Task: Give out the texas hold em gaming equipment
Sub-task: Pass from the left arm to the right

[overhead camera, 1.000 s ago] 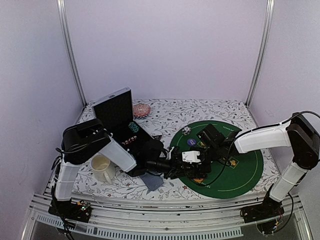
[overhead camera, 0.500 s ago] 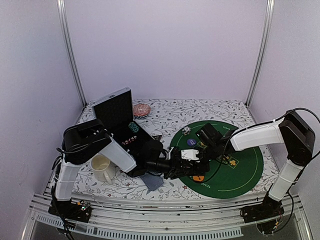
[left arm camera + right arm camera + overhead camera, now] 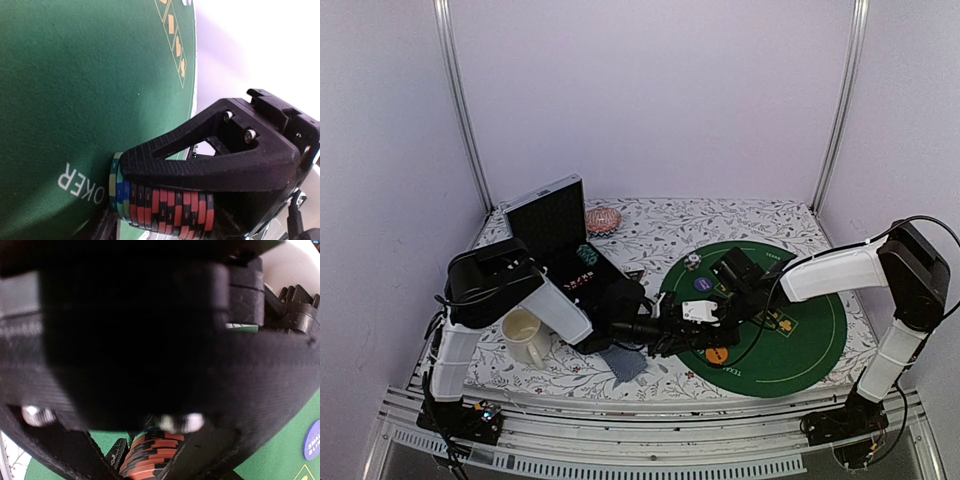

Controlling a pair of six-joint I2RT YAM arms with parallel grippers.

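Left gripper [image 3: 125, 197] is clamped tight on the chip stack [image 3: 170, 207], over the green mat [image 3: 75, 75] by the POKER lettering. Right gripper [image 3: 152, 442] straddles the same stack, jaws partway; can't tell if they bite. Stack lies on its side, long axis along the left fingers, green-blue end chips outermost, likely pointing at the right arm. Advice: square the right jaws across the rims at that free end and grip firm before left eases, else the column buckles.

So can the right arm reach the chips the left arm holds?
Probably yes. The stack of red-and-black striped poker chips sits close to the right arm, though the left fingers clamping it crowd the way.
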